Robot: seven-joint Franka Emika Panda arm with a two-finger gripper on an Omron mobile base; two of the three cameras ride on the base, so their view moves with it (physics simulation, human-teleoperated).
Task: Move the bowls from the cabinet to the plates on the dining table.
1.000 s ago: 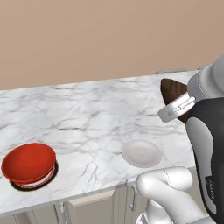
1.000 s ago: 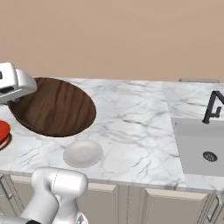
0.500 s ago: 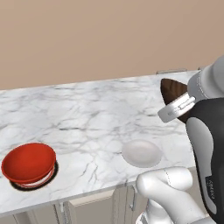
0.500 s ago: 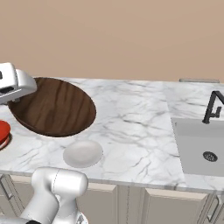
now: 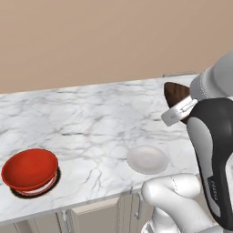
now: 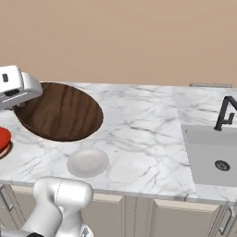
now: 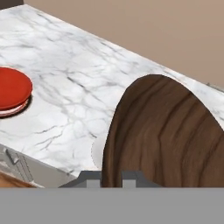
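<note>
Presently the gripper (image 7: pixel 111 177) is clamped on the rim of the brown bowl (image 7: pixel 168 135), its jaws nearly together with the thin wall between them. In the hand view the bowl's wood-grained surface rises directly above the fingertips and tilts steeply. In the right base view the brown bowl (image 6: pixel 60 111) appears as a wide dark oval held beside the white hand at the left edge, above the dining table (image 6: pixel 139 134). In the left base view only a dark wedge of the brown bowl (image 5: pixel 175 93) shows behind the arm.

Just beneath and in front of the held bowl, a pale round disc (image 6: pixel 88 162) lies flat on the marble near the table's front edge; the same disc (image 5: pixel 147 159) is seen beside the arm's base in the left base view.

Well apart, toward the left end of the table, the red bowl (image 5: pixel 30 169) sits upright on a plate (image 5: pixel 51 184), which shows as a dark rim around its base. At the right end, a sink (image 6: pixel 210 155) with a black tap (image 6: pixel 225 112) is set into the top.
</note>
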